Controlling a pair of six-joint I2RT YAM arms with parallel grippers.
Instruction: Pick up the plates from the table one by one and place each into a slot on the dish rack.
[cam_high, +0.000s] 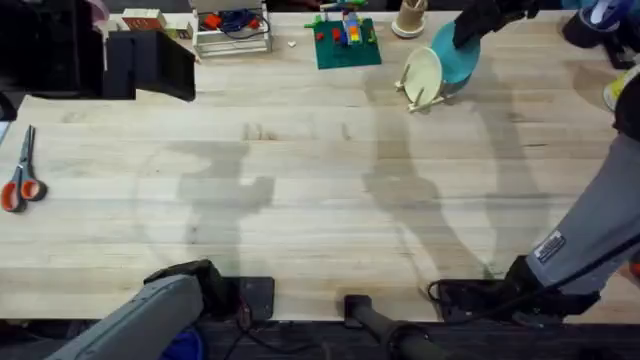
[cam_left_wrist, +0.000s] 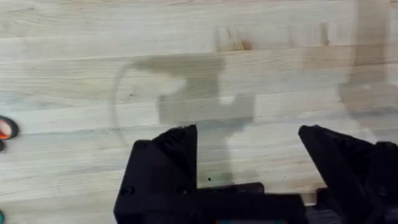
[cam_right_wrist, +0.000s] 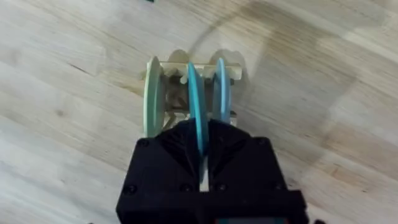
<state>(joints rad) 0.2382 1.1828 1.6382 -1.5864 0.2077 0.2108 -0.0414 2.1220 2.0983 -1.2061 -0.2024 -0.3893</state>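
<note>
Right gripper (cam_right_wrist: 202, 155) clamps the rim of a turquoise plate (cam_right_wrist: 196, 106), holding it on edge over the dish rack (cam_right_wrist: 186, 71) at the table's (cam_high: 300, 190) far right. Just beside it on one side a cream plate (cam_right_wrist: 152, 96) stands in a slot, on the other a blue plate (cam_right_wrist: 221, 93). Whether the held plate is touching the rack, hard to tell. Left gripper (cam_left_wrist: 249, 155) hangs wide open above bare wood, well apart from the rack.
</note>
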